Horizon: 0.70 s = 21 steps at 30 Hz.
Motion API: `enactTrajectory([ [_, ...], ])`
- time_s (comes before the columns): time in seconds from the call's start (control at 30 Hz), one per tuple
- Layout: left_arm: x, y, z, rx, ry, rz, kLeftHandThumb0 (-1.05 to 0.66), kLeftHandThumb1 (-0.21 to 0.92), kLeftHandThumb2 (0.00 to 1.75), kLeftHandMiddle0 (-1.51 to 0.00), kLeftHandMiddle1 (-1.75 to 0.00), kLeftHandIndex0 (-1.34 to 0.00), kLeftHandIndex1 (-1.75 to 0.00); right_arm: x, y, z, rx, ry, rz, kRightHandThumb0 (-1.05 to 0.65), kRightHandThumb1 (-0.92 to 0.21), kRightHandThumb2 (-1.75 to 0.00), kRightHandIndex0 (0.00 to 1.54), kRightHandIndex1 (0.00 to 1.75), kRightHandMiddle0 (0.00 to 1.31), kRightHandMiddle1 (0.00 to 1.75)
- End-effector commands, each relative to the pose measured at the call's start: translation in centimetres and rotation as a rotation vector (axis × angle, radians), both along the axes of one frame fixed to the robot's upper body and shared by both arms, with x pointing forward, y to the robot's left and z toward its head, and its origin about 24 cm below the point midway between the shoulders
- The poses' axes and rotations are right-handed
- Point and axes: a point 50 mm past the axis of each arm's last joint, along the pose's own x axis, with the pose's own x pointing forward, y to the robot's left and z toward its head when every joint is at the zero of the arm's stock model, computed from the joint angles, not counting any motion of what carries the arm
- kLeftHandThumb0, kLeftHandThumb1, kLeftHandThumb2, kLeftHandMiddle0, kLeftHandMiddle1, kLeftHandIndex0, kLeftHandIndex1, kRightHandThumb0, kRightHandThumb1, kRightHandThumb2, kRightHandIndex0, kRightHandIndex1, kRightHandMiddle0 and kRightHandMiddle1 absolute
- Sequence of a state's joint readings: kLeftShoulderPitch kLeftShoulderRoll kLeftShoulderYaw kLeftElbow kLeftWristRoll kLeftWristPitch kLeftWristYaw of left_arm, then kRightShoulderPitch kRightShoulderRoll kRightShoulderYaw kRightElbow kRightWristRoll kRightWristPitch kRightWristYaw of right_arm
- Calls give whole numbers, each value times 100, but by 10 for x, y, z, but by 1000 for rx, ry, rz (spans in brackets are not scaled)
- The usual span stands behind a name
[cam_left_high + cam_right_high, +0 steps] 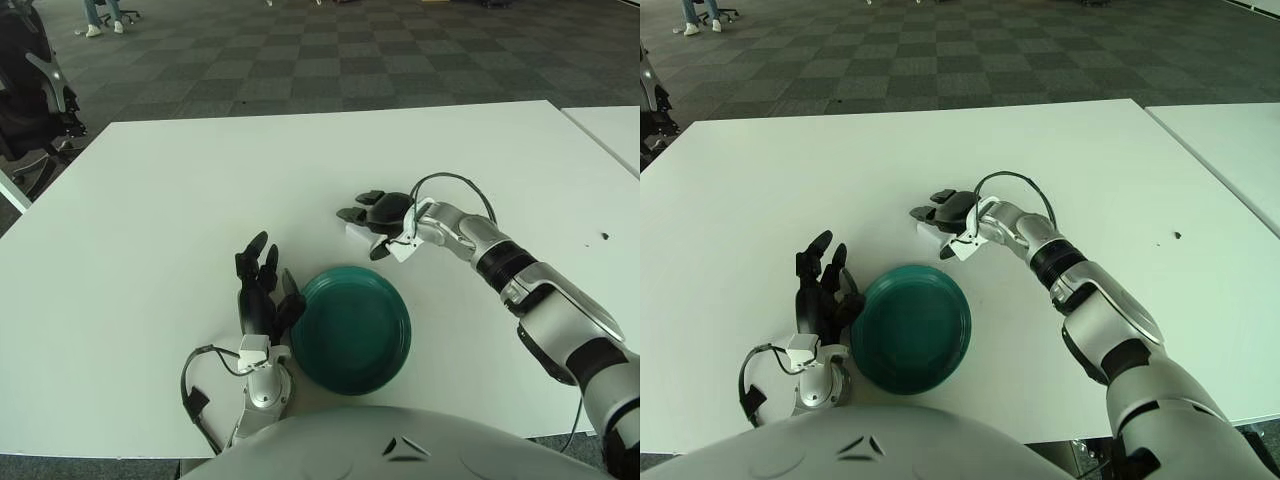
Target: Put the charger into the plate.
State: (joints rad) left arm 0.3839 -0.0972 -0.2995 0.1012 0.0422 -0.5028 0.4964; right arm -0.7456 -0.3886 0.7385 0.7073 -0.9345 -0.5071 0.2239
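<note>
A white tabletop (pixel 160 200) fills most of the view, with dark checkered carpet floor (pixel 330 60) beyond its far edge. Near the front edge sits a round, dark teal plate (pixel 350 328), shallow with a raised rim, holding nothing. Just left of the plate, touching its rim, the left hand (pixel 262 295) stands with its black fingers pointing up and loosely spread, gripping nothing. The right arm reaches in from the right side, its silver and black forearm angled toward the middle of the tabletop. The right hand (pixel 375 218) is beyond the plate and slightly to its right, its black fingers spread open around the charger (pixel 358 232). The charger is a small white blocky object, mostly covered by the fingers, with only its near left corner showing; whether it is lifted off the tabletop cannot be told. A thin black cable (pixel 450 182) loops above the right wrist. The charger is near the plate's far rim, outside it.
</note>
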Motion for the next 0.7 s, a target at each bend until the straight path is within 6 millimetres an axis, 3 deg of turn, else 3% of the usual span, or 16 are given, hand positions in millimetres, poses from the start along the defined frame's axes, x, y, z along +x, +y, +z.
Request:
enactTrajectory([
  [0.0, -2, -24, -11, -109, 83, 13, -96, 92, 97, -57, -7, -5, -93, 4, -2, 4, -12, -9, 0, -105, -92, -48, 0, 0, 0, 0],
  [0.33, -1, -24, -11, -116, 87, 7, -94, 92, 98, -57, -8, -5, -93, 5, -2, 1, -24, -3, 16, -105, -92, -53, 1, 0, 0, 0],
  [0.5, -1, -25, -11, -124, 91, 12, -94, 92, 98, -57, -8, -5, -93, 3, -2, -3, -22, 13, 15, -102, -92, -48, 7, 3, 9, 5],
  [0.53, -1, -25, -11, -123, 92, 12, -94, 92, 98, -57, -8, -5, -93, 3, -2, -4, -24, 24, 18, -101, -92, -46, 14, 4, 7, 24],
  [0.57, -1, -25, -11, -123, 94, 12, -94, 92, 98, -57, -8, -5, -93, 3, -2, -5, -26, 32, 19, -97, -92, -42, 27, 9, 4, 55],
  [0.6, -1, -26, -11, -122, 94, 11, -94, 92, 98, -57, -9, -5, -93, 2, -2, -6, -29, 39, 24, -96, -92, -41, 31, 11, 3, 66],
  [0.63, -1, -26, -11, -122, 94, 11, -94, 92, 98, -56, -9, -5, -93, 1, -3, -6, -32, 42, 27, -94, -92, -38, 33, 36, 2, 87],
  [0.67, -1, -26, -11, -121, 94, 9, -94, 92, 98, -56, -9, -5, -93, 0, -3, -7, -33, 40, 39, -93, -92, -38, 32, 48, 2, 95],
])
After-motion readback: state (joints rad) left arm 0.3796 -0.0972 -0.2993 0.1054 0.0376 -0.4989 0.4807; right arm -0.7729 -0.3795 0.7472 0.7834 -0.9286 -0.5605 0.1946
